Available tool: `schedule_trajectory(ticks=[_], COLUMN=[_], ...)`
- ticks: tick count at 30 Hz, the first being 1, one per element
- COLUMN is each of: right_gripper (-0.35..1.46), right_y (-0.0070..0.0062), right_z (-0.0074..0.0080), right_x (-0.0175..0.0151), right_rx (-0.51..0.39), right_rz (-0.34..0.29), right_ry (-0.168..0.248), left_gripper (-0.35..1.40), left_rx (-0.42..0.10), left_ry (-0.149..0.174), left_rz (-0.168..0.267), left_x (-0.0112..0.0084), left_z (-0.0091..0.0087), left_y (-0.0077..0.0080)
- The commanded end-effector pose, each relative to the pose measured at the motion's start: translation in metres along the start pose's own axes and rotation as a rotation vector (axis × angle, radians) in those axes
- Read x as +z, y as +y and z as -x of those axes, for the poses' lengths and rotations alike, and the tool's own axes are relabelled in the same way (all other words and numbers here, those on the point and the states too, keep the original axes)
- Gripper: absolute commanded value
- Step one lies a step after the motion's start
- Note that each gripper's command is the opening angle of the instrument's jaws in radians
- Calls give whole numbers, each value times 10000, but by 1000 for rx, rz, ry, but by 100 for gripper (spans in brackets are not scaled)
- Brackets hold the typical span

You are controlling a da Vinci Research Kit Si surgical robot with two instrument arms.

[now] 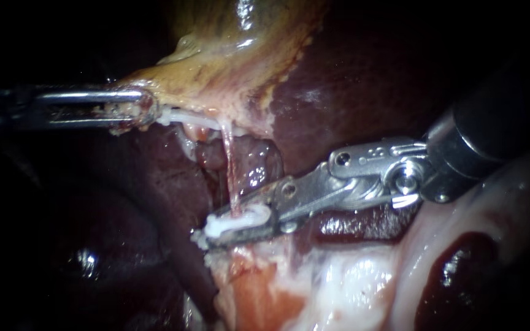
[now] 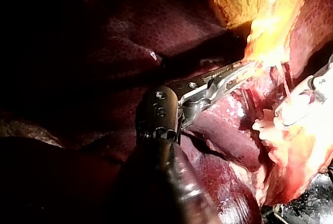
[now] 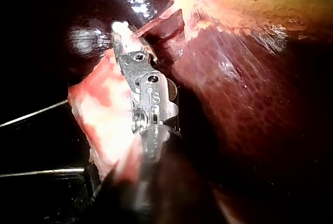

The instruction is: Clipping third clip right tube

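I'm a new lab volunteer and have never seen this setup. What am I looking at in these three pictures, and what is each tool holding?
This is a surgical robot working on a pig's liver and gallbladder outside the body. The wide picture comes from the endoscope, close to the tissue. The other two come from cameras on each instrument's arm. The dark red mass is the liver, and the yellow-green tissue is the gallbladder. The left instrument enters from the left, and its jaws are shut on the gallbladder's edge. A thin pink tube runs down from there. The right instrument holds a white clip between its jaws, at the tube's lower end.
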Motion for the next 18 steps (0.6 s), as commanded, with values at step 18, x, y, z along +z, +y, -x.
schedule_trajectory(ticks=[18], right_gripper=[50], right_y=[5], right_z=[-1], right_x=[8], right_rx=[20], right_rz=[41], right_ry=[136], left_gripper=[-35], left_rx=[0], left_ry=[0], left_rz=[0], left_x=[0], left_z=[0], left_y=[0])
